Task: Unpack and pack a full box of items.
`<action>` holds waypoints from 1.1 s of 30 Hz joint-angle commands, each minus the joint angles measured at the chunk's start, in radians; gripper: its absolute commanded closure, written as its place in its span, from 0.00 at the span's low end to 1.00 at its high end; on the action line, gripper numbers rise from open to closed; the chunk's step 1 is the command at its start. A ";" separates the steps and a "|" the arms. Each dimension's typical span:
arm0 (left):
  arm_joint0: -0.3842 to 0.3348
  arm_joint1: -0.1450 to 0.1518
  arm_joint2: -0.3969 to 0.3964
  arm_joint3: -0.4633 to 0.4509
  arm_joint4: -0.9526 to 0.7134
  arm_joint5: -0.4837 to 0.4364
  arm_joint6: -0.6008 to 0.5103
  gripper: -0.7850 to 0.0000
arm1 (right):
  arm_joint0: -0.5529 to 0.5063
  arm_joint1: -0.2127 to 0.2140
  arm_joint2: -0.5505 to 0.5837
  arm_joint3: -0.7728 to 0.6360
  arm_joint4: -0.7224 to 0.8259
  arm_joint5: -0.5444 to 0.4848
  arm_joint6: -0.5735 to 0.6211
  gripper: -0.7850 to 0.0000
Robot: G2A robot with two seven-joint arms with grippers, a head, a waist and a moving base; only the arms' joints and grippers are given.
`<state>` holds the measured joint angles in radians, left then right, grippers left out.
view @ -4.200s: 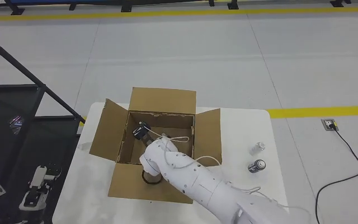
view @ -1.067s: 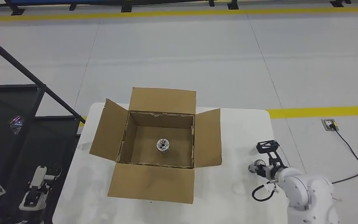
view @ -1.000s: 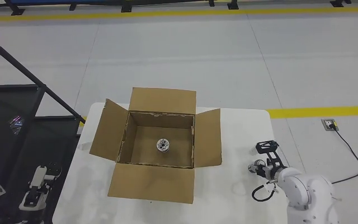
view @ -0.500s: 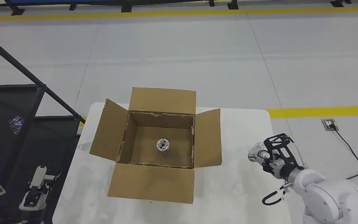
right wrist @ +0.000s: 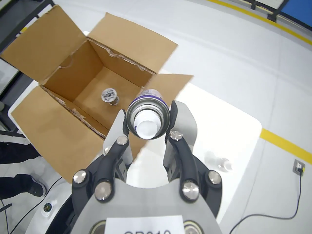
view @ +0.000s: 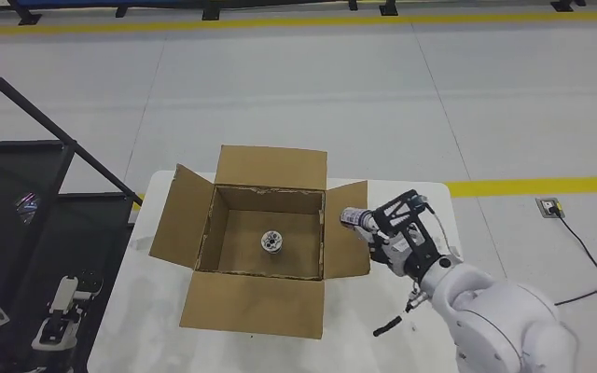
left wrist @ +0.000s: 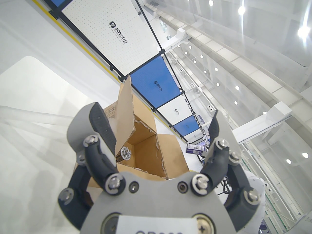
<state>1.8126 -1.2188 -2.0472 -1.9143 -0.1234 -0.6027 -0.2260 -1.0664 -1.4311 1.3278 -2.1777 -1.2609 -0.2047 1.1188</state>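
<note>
Cardboard box (view: 270,158) stands open on the white table (view: 140,317) as, from above, the right gripper (view: 371,224) holds a spray can (view: 353,216) over its right flap; a small can (view: 270,242) rests inside. Yellow tape (view: 522,186) crosses the grey floor (view: 373,93). Left wrist view: the left gripper (left wrist: 156,120) spreads wide, empty, aimed toward ceiling lights (left wrist: 241,10). Right wrist view: both fingers (right wrist: 180,120) clamp the can; a clear bottle (right wrist: 218,162) lies on the table.
</note>
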 commanded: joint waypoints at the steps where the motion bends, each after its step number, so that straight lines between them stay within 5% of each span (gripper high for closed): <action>1: 0.000 0.000 0.000 0.000 0.000 0.000 0.000 0.00 | 0.066 -0.009 -0.130 0.080 -0.043 0.019 0.004 1.00; 10: 0.000 0.000 0.000 0.000 0.000 0.000 0.000 0.00 | 0.369 -0.091 -0.515 0.594 -0.252 0.227 -0.025 1.00; 20: 0.000 0.000 0.000 0.000 0.000 0.000 0.000 0.00 | 0.581 -0.189 -0.619 1.028 -0.172 0.324 -0.043 1.00; 24: 0.000 0.000 0.000 0.000 0.000 0.000 0.000 0.00 | 0.619 -0.213 -0.624 1.130 -0.136 0.316 -0.052 0.60; 31: 0.000 0.000 0.000 0.000 0.000 0.000 0.000 0.00 | 0.648 -0.236 -0.613 1.213 -0.087 0.274 -0.069 0.49; 33: 0.000 0.000 0.000 0.000 0.000 0.000 0.000 0.00 | 0.649 -0.238 -0.607 1.214 -0.085 0.268 -0.071 0.33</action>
<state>1.8126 -1.2188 -2.0472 -1.9143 -0.1234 -0.6027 -0.2260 -0.4174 -1.6687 0.7181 -0.9620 -1.3462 0.0655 1.0487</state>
